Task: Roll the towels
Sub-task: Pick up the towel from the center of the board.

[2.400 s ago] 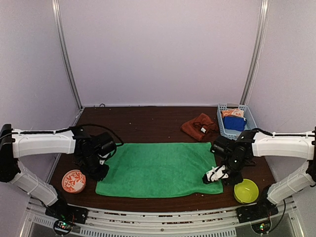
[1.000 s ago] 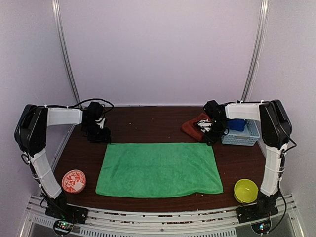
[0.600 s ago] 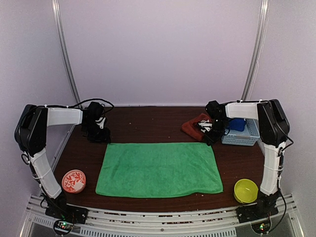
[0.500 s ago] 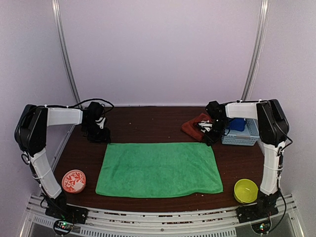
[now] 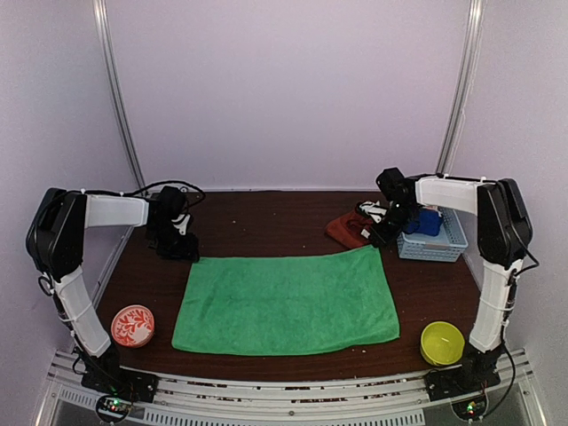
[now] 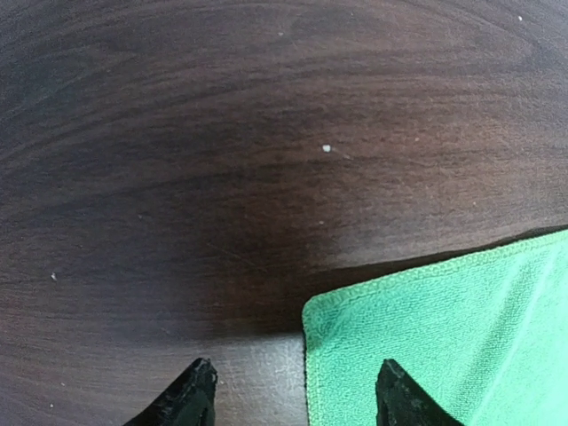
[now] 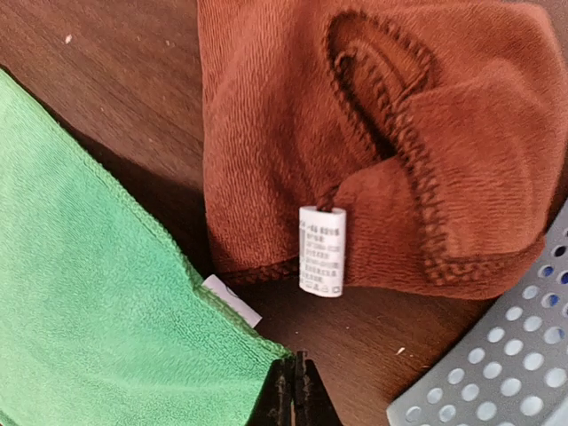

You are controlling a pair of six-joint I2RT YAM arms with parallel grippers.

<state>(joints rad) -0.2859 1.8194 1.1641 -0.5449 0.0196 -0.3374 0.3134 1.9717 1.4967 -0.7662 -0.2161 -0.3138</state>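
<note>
**A:** What's the setting?

**B:** A dark wooden bench [image 5: 266, 217], boxed in by pale lilac walls [image 5: 284, 89].

**A:** Where are the towels?

**B:** The green towel [image 5: 284, 302] lies spread flat at the centre of the bench, its long sides running from 9 to 3 o'clock. Its 1 o'clock corner is drawn out a little past the rest of the far edge. The brown towel [image 5: 348, 227] is a crumpled heap just beyond that corner, at about 1 o'clock from the green one. A white label [image 7: 321, 251] hangs from its hem.

**A:** And the tools?

**B:** The right tool [image 7: 294, 373] has its fingers pressed together on that drawn-out corner. Its wrist view shows the green hem pinched between the tips. The left tool [image 6: 295, 364] is at the 10 o'clock corner with its fingers apart, one on either side of the corner and nothing between them but cloth edge and bench. I cannot tell whether the tips touch the wood.

**A:** Anything else on the bench?

**B:** A grey-blue basket [image 5: 437, 244] sits at 2 o'clock, right beside the brown towel. A yellow bowl [image 5: 441, 343] is at 5 o'clock and a red dish [image 5: 132, 326] at 8 o'clock, both near the front edge and clear of the green towel.
</note>
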